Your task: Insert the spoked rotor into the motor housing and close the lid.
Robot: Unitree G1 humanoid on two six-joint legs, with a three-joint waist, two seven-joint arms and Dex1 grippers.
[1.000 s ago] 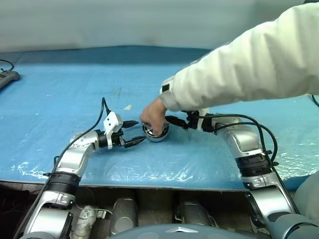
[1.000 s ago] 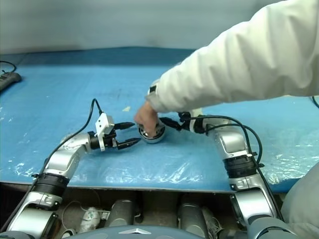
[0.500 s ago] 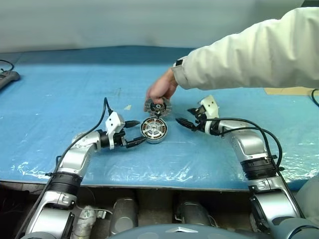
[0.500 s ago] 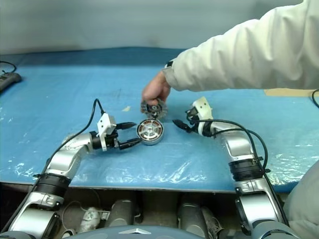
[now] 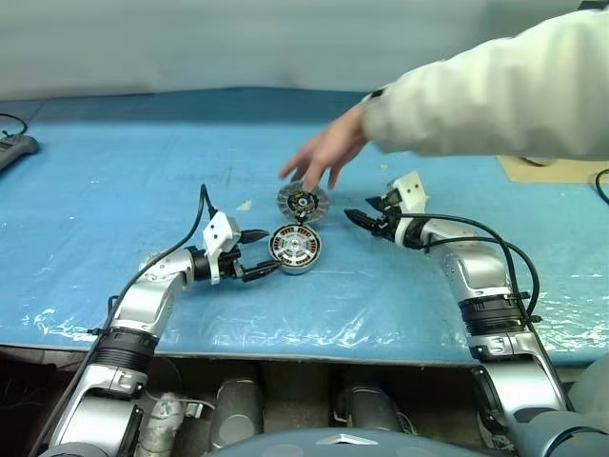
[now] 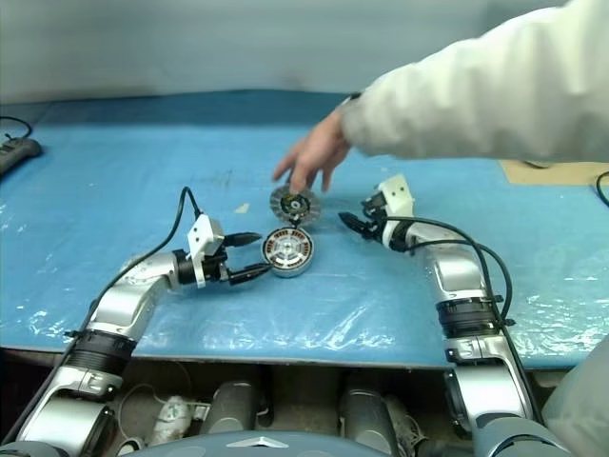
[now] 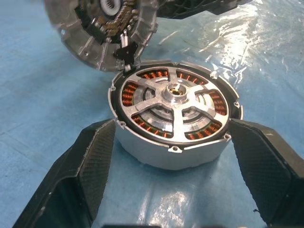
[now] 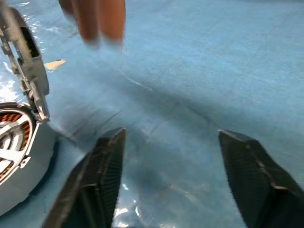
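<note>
Blue padded sheet under clear plastic film covers the table (image 5: 114,190). Near its middle sits the motor housing (image 5: 294,249), a short round silver metal cup with copper-coloured windings ringing the inside. The spoked rotor (image 7: 175,107), a thin flat ring with a dark rim and silvery spokes running to a small hub, already lies seated inside the housing, level with its rim. The lid (image 5: 302,203), a round silver-grey disc with radial ribs and a dark hub on the face shown, stands up open at the housing's far edge, joined to the rim there; not closed.

Left gripper (image 5: 259,253): two black fingers spread wide, one on each side of the housing's near-left wall. In the left wrist view the pads (image 7: 97,156) flank the cup closely with a small gap at each side, not clamped, nothing held.

Right gripper (image 5: 354,219): to the right of the lid and housing, apart from both, tips aimed toward them. Right wrist view shows its fingers (image 8: 107,164) parted over bare blue sheet, empty, with the housing's edge beside them.

A person's hand (image 5: 324,152) in a white sleeve (image 5: 495,95) reaches in from the right and hovers just above and behind the lid, fingers spread, blurred; contact with the lid can't be told.

A dark object (image 5: 14,148) with a cable lies at the table's far left edge.
</note>
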